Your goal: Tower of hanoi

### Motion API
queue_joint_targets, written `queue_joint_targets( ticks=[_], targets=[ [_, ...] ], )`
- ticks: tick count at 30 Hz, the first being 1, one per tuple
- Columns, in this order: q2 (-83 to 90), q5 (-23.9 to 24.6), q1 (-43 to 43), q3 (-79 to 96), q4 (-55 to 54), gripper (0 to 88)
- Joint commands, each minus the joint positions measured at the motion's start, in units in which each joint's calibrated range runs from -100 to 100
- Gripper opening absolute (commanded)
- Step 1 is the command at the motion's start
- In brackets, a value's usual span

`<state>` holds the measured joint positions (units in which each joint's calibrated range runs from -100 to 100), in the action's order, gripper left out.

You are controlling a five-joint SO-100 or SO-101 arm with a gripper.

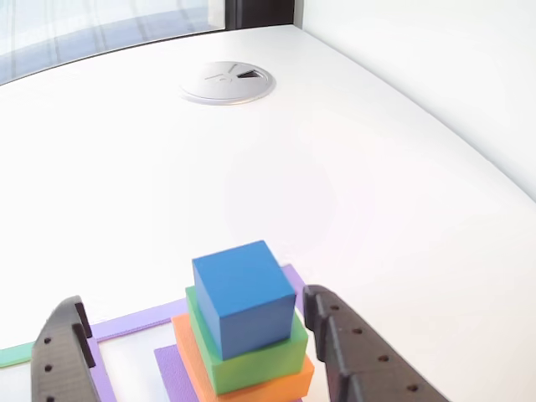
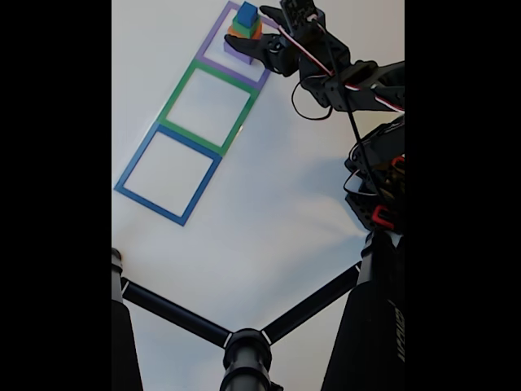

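Note:
The tower of hanoi stands stacked in the other view: blue cube (image 1: 244, 295) on a green block (image 1: 260, 358), on an orange block (image 1: 194, 362), on a purple block (image 1: 170, 366). My gripper (image 1: 193, 301) is open, with one black finger (image 1: 63, 356) to the left of the stack and the other (image 1: 352, 347) to its right, neither touching it. In the fixed view the tower (image 2: 244, 22) sits inside the purple square outline (image 2: 213, 50) at the top, with the gripper (image 2: 262, 29) around it.
A green outline (image 2: 175, 96) and a blue outline (image 2: 134, 167) follow the purple one down the white table. A round grey cable grommet (image 1: 228, 82) lies far back. The table edge curves at the right. Black tripod legs (image 2: 175, 314) cross the fixed view's bottom.

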<state>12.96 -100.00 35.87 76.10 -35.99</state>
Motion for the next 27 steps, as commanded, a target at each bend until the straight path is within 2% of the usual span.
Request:
queue_joint_targets(
  ticks=[1,19,27],
  targets=[
    [-0.4,0.0,-0.9,-3.6,-1.8,30.2],
    [-3.7,0.0,-1.6,-5.2,-2.1,30.1],
    [-4.4,0.0,-2.2,-5.0,-2.5,24.3]
  ],
)
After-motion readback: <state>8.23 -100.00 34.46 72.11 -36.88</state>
